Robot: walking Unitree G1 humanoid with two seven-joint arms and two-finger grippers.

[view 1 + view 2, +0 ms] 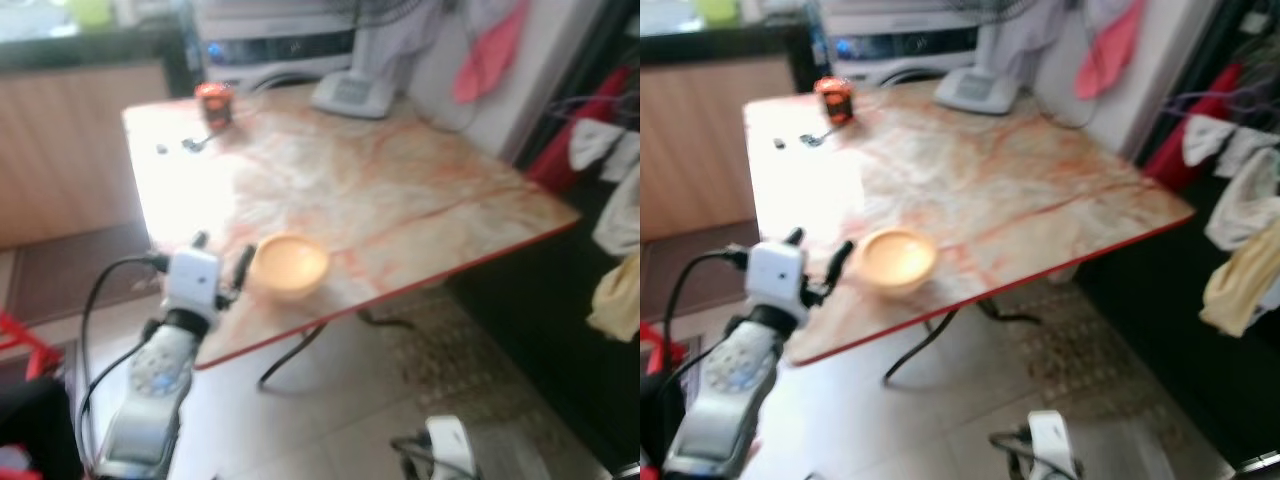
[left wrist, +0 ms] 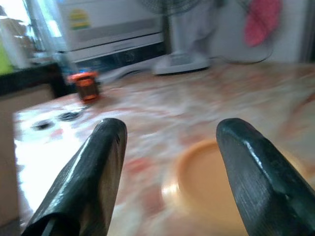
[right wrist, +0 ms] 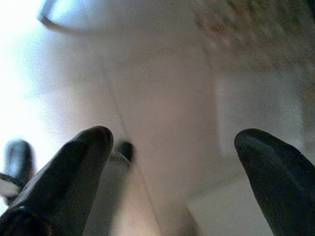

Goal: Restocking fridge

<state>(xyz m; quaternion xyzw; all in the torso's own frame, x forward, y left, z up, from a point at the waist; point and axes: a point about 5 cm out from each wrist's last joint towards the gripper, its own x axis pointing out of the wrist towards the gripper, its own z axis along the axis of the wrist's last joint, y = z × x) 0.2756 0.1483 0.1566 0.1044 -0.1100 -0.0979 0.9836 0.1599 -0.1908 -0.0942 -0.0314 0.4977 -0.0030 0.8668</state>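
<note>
A marbled cream-and-orange bench (image 1: 400,190) with a thin red edge is seen at an angle, all views somewhat blurred. A shallow, round, pale orange bowl (image 1: 288,265) is set on the bench close to its near edge, not far from the near left corner. The left gripper (image 1: 222,255) is held at that near edge, just beside the bowl on its left; its jaws are spread wide and nothing is gripped between them. In the left wrist view the two black fingers (image 2: 88,172) are seen parted, with the bowl (image 2: 206,182) lying just ahead, nearer to one finger than to the other, and whether it is touched cannot be told.

A small orange-red jar with a dark band (image 1: 214,103) is placed near the far left corner of the bench, and the white base of a fan (image 1: 352,93) is seen at the far edge.

The right gripper (image 3: 172,162) is held low over the pale tiled floor (image 3: 162,98), its jaws likewise wide apart and empty.
</note>
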